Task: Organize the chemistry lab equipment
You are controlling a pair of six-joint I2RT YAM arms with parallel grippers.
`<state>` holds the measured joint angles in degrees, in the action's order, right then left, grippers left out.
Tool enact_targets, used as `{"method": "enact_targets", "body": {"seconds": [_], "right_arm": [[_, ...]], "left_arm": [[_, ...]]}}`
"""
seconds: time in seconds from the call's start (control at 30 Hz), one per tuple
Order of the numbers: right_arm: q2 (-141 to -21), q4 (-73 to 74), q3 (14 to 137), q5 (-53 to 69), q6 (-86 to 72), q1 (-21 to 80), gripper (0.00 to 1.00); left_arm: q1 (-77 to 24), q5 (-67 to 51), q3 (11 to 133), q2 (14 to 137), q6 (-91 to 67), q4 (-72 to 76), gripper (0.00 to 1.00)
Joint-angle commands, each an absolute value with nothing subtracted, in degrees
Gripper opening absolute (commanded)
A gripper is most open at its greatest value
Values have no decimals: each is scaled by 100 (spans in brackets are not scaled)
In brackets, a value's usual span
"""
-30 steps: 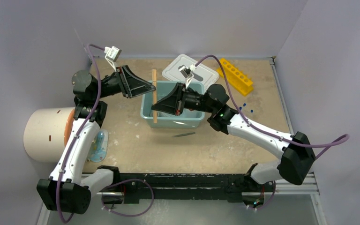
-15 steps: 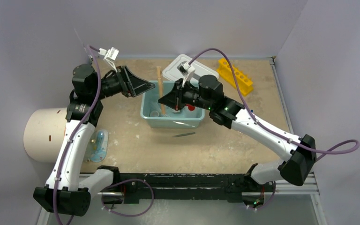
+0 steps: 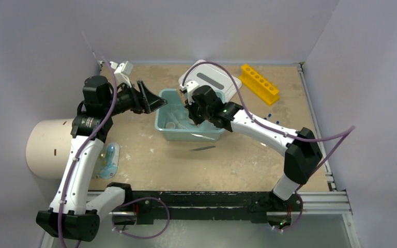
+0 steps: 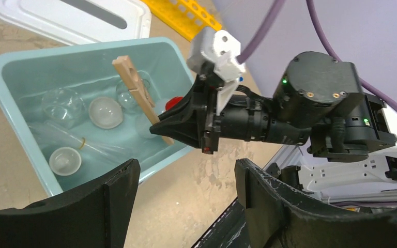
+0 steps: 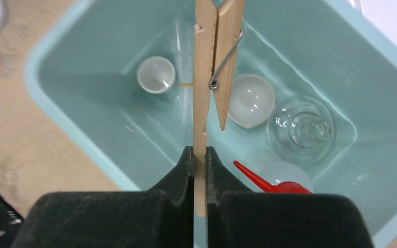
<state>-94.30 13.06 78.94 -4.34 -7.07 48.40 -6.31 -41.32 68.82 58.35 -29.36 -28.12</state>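
One pair of metal tweezers [image 3: 202, 149] lies nearest me, flat on the bare table [image 3: 238, 168] just in front of a teal tub [image 3: 188, 136]. Off to the left, a big cream cylinder [image 3: 46, 147] rests on its side. Beside it is a small clear packet [image 3: 108, 157] with something blue in it; what it is I cannot tell.

At the tub's left rim the left claw [image 4: 186, 173] hovers with its fingers spread wide and nothing between them. The right claw [image 5: 200, 155] hangs over the tub from the other side, its two fingers pinched tight on one leg of a wooden clothespin [image 5: 213, 62]. The clothespin juts out past the fingertips above the inside of the tub. Whether its far end touches anything I cannot tell.

Down in the tub sit a small white bowl [image 5: 156, 74] and a second bowl [image 5: 250, 107]. Next to that is a round glass flask [image 5: 301, 128]. A squeeze bottle [image 5: 284, 178] with a red nozzle lies right under the gripping claw. Some clear tubes [image 4: 90, 146] lie along the tub floor.

To the right of the tub, a few tiny blue pieces [image 3: 269, 117] are scattered on the table. Farther back, a white lid [image 3: 214, 80] lies flat just behind the tub. A yellow rack [image 3: 259, 82] with a row of holes sits to its right, near the back wall.
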Motion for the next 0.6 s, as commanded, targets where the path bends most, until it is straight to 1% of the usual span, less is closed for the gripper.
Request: {"method": "enact_targets", "body": {"seconds": [0.0, 0.2, 0.4, 0.57], "right_arm": [[-9651, 1563, 8343, -790, -163, 4863, 0], [-10263, 1926, 8642, -1014, -32, 5053, 0], [-10733, 2203, 8943, -954, -24, 5177, 0], [-10945, 2294, 9067, -982, -22, 5201, 0]], "left_arm": [[-653, -3951, 6882, 5801, -2516, -2984, 68], [-650, -3806, 6854, 5750, -2333, -3110, 68], [-657, -3703, 6760, 5722, -2313, -3138, 68], [-773, -3565, 6839, 5741, -2197, -3217, 68]]}}
